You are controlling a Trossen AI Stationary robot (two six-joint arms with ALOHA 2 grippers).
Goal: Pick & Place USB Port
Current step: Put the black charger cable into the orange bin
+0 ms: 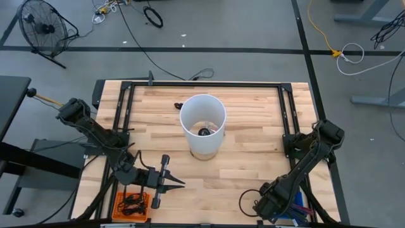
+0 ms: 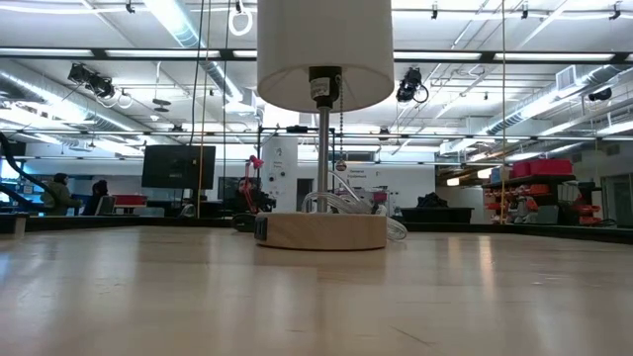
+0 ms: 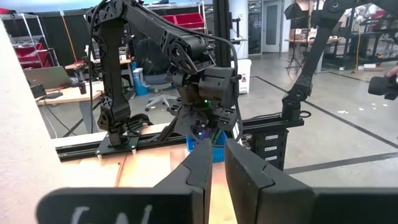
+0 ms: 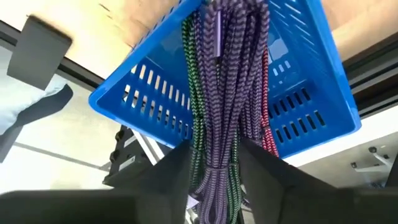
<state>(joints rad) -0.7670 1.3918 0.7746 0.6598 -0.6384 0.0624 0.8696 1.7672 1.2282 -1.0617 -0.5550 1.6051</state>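
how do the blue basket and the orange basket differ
The blue basket sits at the table's front right corner, under the right gripper, and holds braided cables in purple, green and red. The orange basket sits at the front left corner, by the left gripper, and holds dark items. Both are slotted or meshed bins.

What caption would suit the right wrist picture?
Right pincer straddling a bundle of braided cables hanging into a blue basket.
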